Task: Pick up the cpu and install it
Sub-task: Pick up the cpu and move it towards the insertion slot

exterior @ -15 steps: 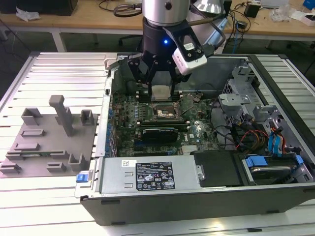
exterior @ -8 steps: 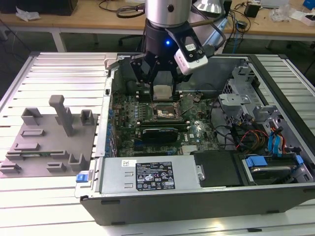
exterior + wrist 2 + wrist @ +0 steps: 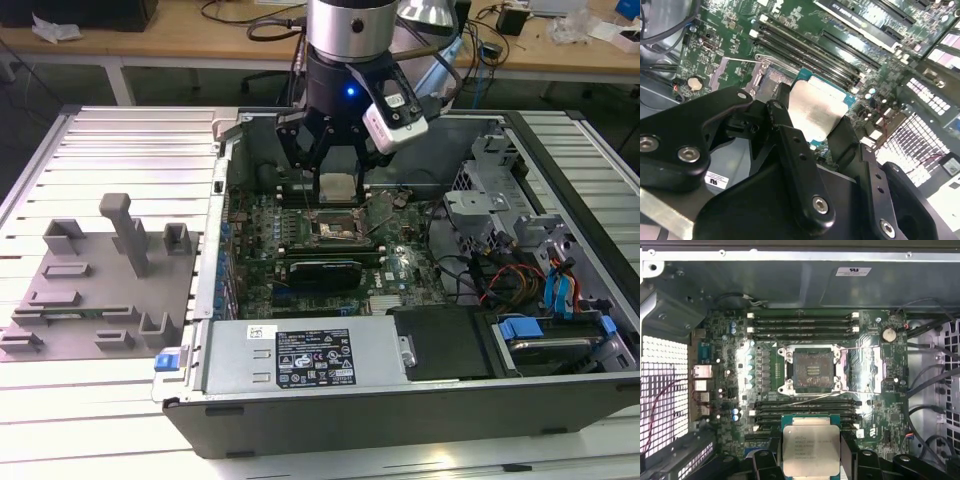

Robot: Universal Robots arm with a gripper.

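My gripper (image 3: 337, 186) hangs over the open computer case, shut on the cpu (image 3: 337, 185), a flat square chip with a silvery top and a green edge. The black fingers (image 3: 785, 127) press on two opposite sides of the cpu (image 3: 812, 112) in the second wrist view. In the first wrist view the held cpu (image 3: 811, 449) sits a short way from the open socket (image 3: 813, 370) on the green motherboard (image 3: 880, 365). The socket (image 3: 337, 227) lies just below and in front of the chip in the exterior view, its metal frame swung open and its seat bare.
Memory slots (image 3: 805, 324) flank the socket on both sides. A grey power supply (image 3: 300, 358) lines the case's near edge, and drive bays with blue tabs (image 3: 560, 290) fill the exterior view's right. A grey fixture plate (image 3: 95, 290) with upright posts lies at the exterior view's left.
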